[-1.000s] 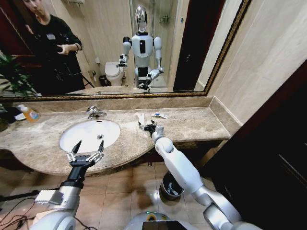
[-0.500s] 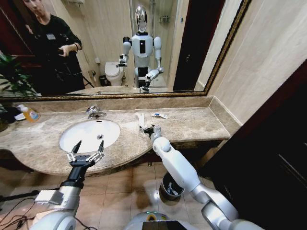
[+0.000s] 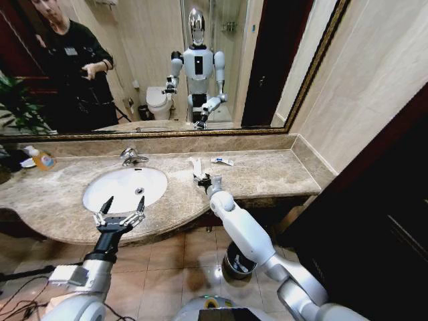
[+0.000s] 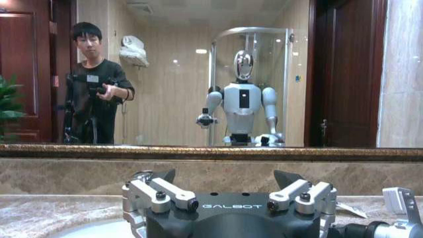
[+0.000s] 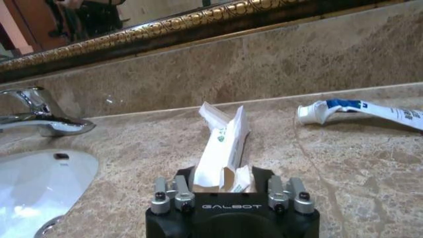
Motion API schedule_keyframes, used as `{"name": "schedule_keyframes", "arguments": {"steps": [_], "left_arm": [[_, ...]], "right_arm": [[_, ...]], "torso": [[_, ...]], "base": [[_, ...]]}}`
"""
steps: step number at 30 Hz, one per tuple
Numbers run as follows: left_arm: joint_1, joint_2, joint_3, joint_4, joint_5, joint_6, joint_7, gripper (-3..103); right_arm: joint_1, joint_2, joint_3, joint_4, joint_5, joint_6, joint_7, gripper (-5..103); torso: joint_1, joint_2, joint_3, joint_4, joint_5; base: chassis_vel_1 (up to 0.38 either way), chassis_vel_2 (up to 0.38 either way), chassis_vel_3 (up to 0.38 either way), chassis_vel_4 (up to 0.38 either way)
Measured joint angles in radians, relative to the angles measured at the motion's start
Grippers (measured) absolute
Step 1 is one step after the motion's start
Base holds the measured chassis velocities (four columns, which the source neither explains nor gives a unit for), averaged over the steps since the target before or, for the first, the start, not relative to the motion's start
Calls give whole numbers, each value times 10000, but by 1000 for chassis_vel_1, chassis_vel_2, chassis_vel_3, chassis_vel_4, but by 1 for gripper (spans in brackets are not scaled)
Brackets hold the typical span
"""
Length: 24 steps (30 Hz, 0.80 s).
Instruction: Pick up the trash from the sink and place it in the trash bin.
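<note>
White wrapper (image 5: 225, 144) is the piece that matters right now. It's a long flat one lying on the marble counter (image 3: 267, 174) just past the sink (image 3: 125, 188), on the faucet's (image 3: 130, 156) far side from the soap bottle (image 3: 41, 158). The right gripper (image 3: 202, 179) sits right at its near end, and in the right wrist view that near end is tucked between the jaws, with the wrapper's long axis running straight away from the gripper toward the mirror wall. I can't tell if the jaws are closed on it or just straddling it. A second tube (image 5: 360, 110) lies apart, off to the side. Left gripper (image 3: 119, 212) hovers spread open over the sink's front rim, holding nothing. Trash bin (image 3: 235, 261) is on the floor below the right arm, so that arm is nearer.
</note>
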Motion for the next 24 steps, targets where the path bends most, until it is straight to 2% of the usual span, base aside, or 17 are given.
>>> {"name": "schedule_keyframes", "arguments": {"steps": [2,6,9,11,13,14,18,21,22,24], "left_arm": [[0,0,0,0,0,0,0,100],[0,0,0,0,0,0,0,100],[0,0,0,0,0,0,0,100],[0,0,0,0,0,0,0,100],[0,0,0,0,0,0,0,100],[0,0,0,0,0,0,0,100],[0,0,0,0,0,0,0,100],[0,0,0,0,0,0,0,100],[0,0,0,0,0,0,0,100],[0,0,0,0,0,0,0,100]], "right_arm": [[13,12,12,-24,-30,80,-50,53],[25,18,33,-64,-83,187,-85,45],[27,-8,62,-73,-131,242,-119,33],[26,-20,63,-73,-138,261,-133,33],[15,-54,68,-73,-173,297,-186,25],[15,-54,68,-73,-173,297,-186,25],[13,-92,85,-75,-226,352,-249,10],[11,-102,90,-75,-263,391,-273,6],[4,-133,90,-51,-280,411,-277,1],[-1,-154,89,-30,-285,417,-277,1]], "torso": [[0,0,0,0,0],[0,0,0,0,0],[0,0,0,0,0],[0,0,0,0,0],[0,0,0,0,0],[0,0,0,0,0],[0,0,0,0,1],[0,0,0,0,1],[0,0,0,0,1],[0,0,0,0,1]], "base": [[0,0,0,0],[0,0,0,0],[0,0,0,0],[0,0,0,0],[0,0,0,0],[0,0,0,0],[0,0,0,0],[0,0,0,0],[0,0,0,0],[0,0,0,0]]}}
